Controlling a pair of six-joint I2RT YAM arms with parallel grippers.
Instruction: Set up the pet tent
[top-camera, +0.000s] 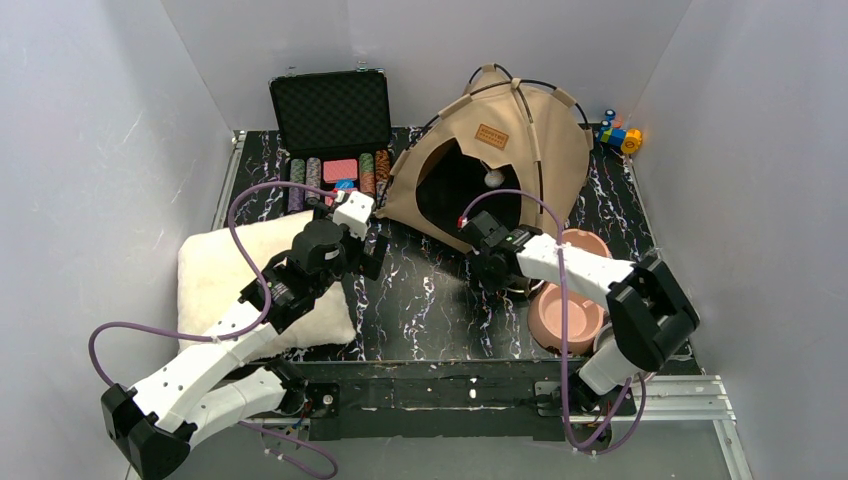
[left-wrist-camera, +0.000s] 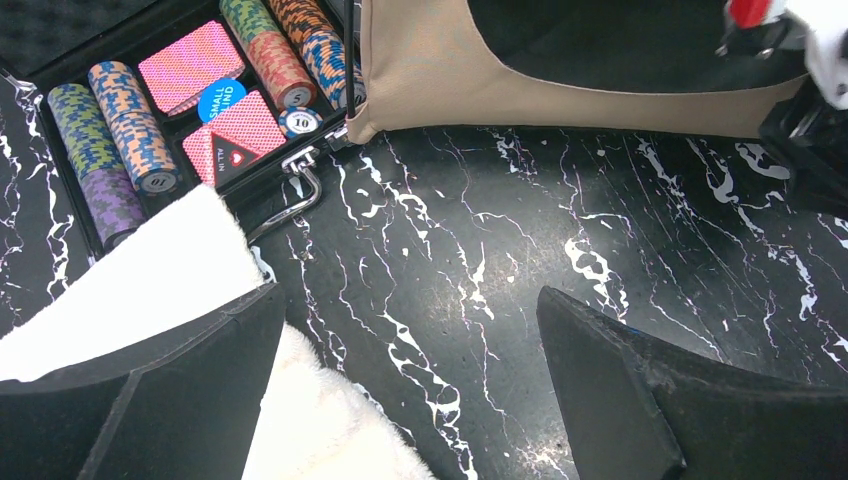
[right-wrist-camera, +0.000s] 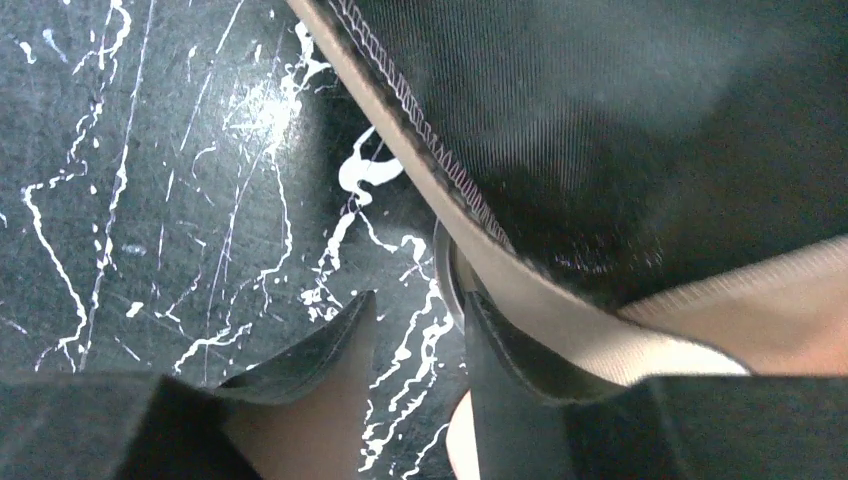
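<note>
The pet tent (top-camera: 520, 140) stands at the back right of the table, tan canvas on thin black poles, with a brown label patch and a white pom-pom (top-camera: 494, 178) hanging in its dark doorway. My right gripper (top-camera: 476, 234) is down at the doorway's front hem. In the right wrist view its jaws (right-wrist-camera: 420, 297) stand partly apart with bare tabletop between them, and the tan hem (right-wrist-camera: 560, 310) runs across the outer side of the right finger. My left gripper (top-camera: 362, 252) hovers wide open (left-wrist-camera: 408, 295) over the table beside the fluffy cream cushion (top-camera: 230, 270), holding nothing.
An open black case of poker chips and cards (top-camera: 335, 140) sits at the back left, touching the tent's left corner (left-wrist-camera: 365, 120). Two pink bowls (top-camera: 565, 315) lie under the right arm. A small colourful toy (top-camera: 620, 137) is at the back right corner.
</note>
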